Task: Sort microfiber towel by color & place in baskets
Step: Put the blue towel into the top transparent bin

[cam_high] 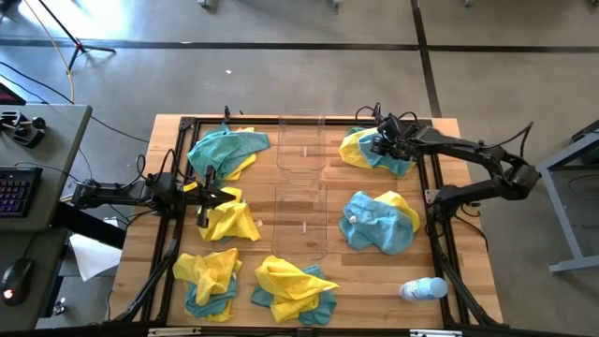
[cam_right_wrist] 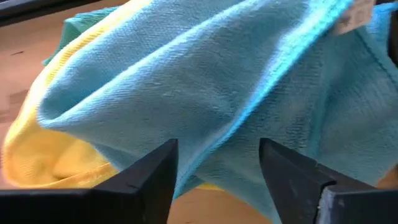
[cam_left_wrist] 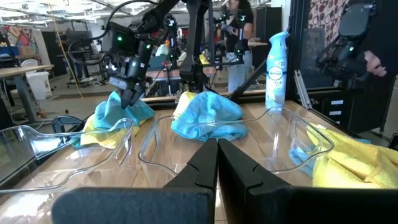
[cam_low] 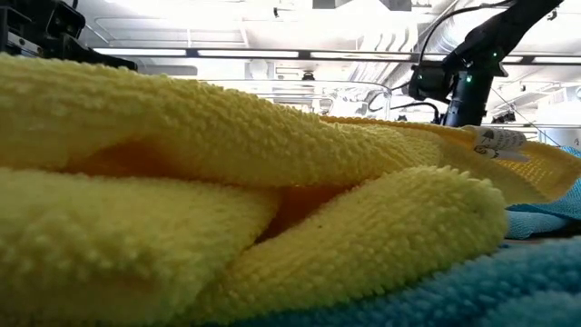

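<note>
A: Table point(cam_high: 374, 290): wood planks, matt grain. Frame rails point(cam_high: 432, 187): black metal.
B: Towels point(cam_low: 227, 182): looped pile cloth, fuzzy, matt, yellow and teal. The 2 baskets point(cam_left_wrist: 74, 140): clear glossy plastic. Bottle point(cam_left_wrist: 276, 68) looks plastic, smooth.

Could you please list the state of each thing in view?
Left end effector: shut, empty, near the bins.
Right end effector: open, over a teal towel.
Two clear bins: empty.
Towels: unsorted, in mixed heaps.
Spray bottle: standing upright.
</note>
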Controlling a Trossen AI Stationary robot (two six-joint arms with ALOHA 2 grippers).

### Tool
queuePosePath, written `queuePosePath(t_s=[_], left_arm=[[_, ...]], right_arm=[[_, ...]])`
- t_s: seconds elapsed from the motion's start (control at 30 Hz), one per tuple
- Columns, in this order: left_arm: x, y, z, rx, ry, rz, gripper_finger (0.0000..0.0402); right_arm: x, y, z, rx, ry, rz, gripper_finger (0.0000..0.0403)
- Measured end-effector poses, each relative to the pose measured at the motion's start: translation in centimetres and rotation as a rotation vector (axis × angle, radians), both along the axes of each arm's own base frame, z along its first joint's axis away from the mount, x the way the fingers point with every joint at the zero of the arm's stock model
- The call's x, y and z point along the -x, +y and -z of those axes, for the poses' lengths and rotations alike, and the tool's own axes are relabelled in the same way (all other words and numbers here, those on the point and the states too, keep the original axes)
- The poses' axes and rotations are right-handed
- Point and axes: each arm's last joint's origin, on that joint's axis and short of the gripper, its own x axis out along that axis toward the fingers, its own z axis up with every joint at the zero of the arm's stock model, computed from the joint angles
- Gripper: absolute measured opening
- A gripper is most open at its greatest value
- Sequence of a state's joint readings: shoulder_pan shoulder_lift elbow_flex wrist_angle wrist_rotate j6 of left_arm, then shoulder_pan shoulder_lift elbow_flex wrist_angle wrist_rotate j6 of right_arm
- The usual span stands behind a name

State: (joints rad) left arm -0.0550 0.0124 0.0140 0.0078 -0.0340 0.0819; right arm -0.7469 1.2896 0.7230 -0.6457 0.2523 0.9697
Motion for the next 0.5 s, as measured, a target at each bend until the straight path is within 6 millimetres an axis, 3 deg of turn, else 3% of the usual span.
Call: queuePosePath(t_s=[0.5], left_arm=[[0.0,0.0,0.0,0.0,-0.001,0.0,0.0]], right_arm=[[-0.01,-0.31,-0.07,0.043,0.001,0.017,0.0006]])
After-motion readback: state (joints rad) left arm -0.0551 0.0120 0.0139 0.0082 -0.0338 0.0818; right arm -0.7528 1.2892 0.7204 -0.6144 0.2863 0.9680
